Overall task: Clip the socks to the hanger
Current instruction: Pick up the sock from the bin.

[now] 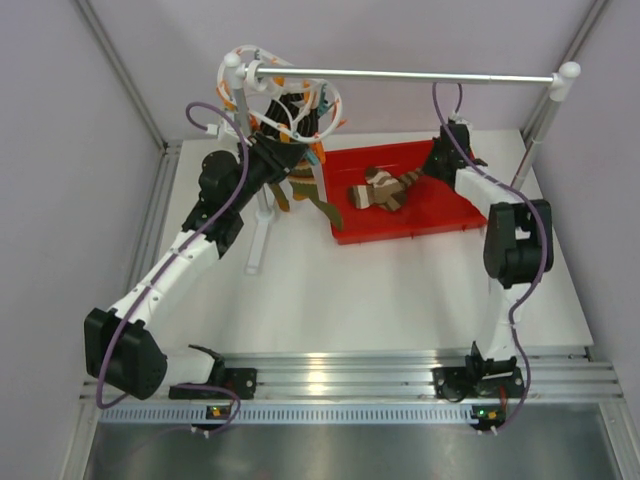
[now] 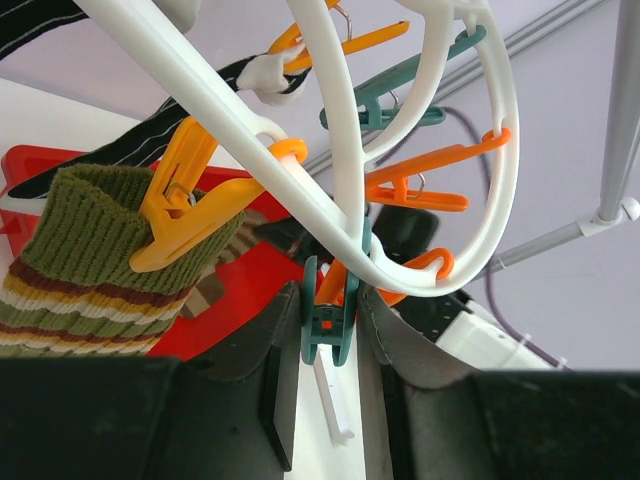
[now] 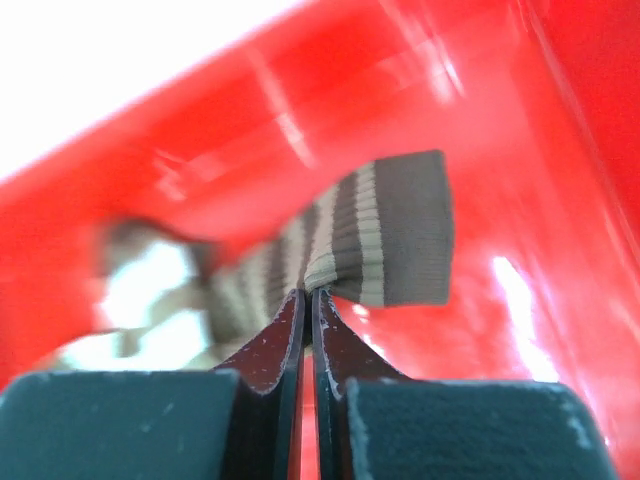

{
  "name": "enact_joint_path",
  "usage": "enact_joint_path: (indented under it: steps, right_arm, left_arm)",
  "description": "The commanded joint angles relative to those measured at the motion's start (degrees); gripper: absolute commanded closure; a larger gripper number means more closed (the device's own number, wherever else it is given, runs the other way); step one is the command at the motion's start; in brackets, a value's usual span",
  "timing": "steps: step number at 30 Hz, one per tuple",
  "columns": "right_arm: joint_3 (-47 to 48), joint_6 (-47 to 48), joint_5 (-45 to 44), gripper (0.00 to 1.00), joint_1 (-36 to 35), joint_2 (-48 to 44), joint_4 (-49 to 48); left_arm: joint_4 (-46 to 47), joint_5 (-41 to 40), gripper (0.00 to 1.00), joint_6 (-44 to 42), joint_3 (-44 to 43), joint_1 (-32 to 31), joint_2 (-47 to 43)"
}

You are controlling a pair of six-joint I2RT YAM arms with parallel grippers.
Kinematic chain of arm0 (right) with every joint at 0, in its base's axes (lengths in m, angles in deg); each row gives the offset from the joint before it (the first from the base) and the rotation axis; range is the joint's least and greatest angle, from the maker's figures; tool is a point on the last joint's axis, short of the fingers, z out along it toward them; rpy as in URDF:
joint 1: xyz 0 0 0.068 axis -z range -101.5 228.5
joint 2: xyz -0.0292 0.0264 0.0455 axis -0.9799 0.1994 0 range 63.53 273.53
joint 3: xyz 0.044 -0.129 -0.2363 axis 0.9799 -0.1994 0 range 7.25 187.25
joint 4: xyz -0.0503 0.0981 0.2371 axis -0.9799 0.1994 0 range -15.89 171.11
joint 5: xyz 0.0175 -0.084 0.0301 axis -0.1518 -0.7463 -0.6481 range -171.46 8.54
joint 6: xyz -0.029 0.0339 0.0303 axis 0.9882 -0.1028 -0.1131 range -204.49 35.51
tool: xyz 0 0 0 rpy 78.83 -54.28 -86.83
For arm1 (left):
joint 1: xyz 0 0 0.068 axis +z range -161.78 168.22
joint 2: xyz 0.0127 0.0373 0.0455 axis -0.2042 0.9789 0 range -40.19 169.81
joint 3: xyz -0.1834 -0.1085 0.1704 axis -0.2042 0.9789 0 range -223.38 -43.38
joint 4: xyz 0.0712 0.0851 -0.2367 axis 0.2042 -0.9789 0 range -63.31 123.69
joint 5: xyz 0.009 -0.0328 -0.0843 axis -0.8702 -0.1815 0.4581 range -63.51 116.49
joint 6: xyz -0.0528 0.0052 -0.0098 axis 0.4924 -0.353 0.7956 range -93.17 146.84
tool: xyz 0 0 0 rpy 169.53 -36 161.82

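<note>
A ribbed brown-and-cream sock [image 3: 400, 230] lies in the glossy red tray [image 3: 520, 120], its bunched edge pinched by the right gripper [image 3: 308, 295]. The left gripper [image 2: 330, 335] clamps a teal clip [image 2: 328, 318] under the white plastic hanger [image 2: 220, 110].

Overhead looks down from behind — wrist cameras close-up, sharing the red tray [image 1: 445, 212].

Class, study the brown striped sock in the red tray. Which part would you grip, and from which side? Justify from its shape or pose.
Probably the ribbed cuff of the brown striped sock, from above on the right arm's side. It sticks out above the red tray floor and bunches into a thin fold, as the shut right gripper shows.
</note>
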Motion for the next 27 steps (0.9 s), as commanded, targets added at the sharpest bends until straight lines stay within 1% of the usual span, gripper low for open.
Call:
enact_joint_path:
  steps: [1, 4, 7, 11, 17, 20, 23, 24, 26, 27]
  right_arm:
    - [-0.2, 1.7, 8.8, 1.0, 0.4, -10.2, -12.1]
    - [-0.8, 0.0, 12.4, 1.0, 0.4, -13.2, -13.2]
    - [-1.7, -3.8, 15.4, 1.0, 0.4, -15.6, -14.6]
    - [-3.4, -6.4, 17.6, 1.0, 0.5, -18.8, -17.0]
    - [-4.1, -8.2, 19.4, 1.0, 0.4, -20.7, -17.3]
    - [-5.0, -7.6, 22.0, 1.0, 0.4, -21.1, -18.5]
    - [-3.4, -2.6, 32.2, 1.0, 0.4, -18.6, -17.9]
    - [-2.8, -0.7, 38.5, 1.0, 0.4, -17.6, -15.8]
    - [-0.6, 4.8, 43.9, 1.0, 0.0, -13.6, -13.6]
    - [0.4, 8.8, 46.2, 1.0, -0.3, -11.9, -8.7]
  left_arm:
    - [-0.7, -0.2, 1.0, 0.4, -1.1, 0.5, -1.0]
    - [-0.6, -0.1, 1.0, 0.5, -1.0, 0.5, -1.2]
    - [-0.5, 0.2, 1.0, 0.5, -1.0, 0.5, -1.2]
    - [-0.3, 0.3, 1.0, 0.5, -0.9, 0.5, -1.4]
    - [-0.2, 0.4, 1.0, 0.5, -0.7, 0.5, -1.4]
    - [0.0, 0.4, 1.0, 0.7, -0.8, 0.4, -1.3]
    - [-0.1, 0.6, 1.0, 0.8, -0.9, 0.4, -1.1]
    - [-0.2, 0.6, 1.0, 0.7, -1.0, 0.4, -1.2]
    - [-0.4, 0.7, 1.0, 0.7, -0.9, 0.4, -1.3]
    - [-0.4, 0.7, 1.0, 0.7, -1.0, 0.4, -1.3]
